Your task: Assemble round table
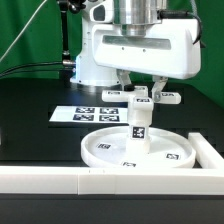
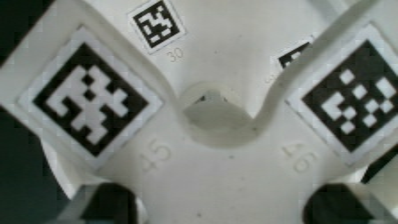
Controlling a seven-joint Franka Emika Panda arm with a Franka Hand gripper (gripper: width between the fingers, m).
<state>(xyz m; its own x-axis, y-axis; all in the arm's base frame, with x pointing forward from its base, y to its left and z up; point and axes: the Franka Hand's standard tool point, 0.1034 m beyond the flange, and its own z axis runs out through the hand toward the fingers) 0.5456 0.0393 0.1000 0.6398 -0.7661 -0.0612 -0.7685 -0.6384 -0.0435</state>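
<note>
In the lower middle of the exterior view the post [image 1: 139, 122] is seen upright on the disc [image 1: 110, 148], with the cross piece [image 1: 143, 97] on its top gripped by the closed gripper [image 1: 142, 90], so a tilted release could topple it onto the desk [image 1: 40, 140].

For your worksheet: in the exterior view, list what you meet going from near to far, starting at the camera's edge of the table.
White border wall → round disc → upright post standing on the disc → cross-shaped piece on top of the post → marker board behind.
</note>
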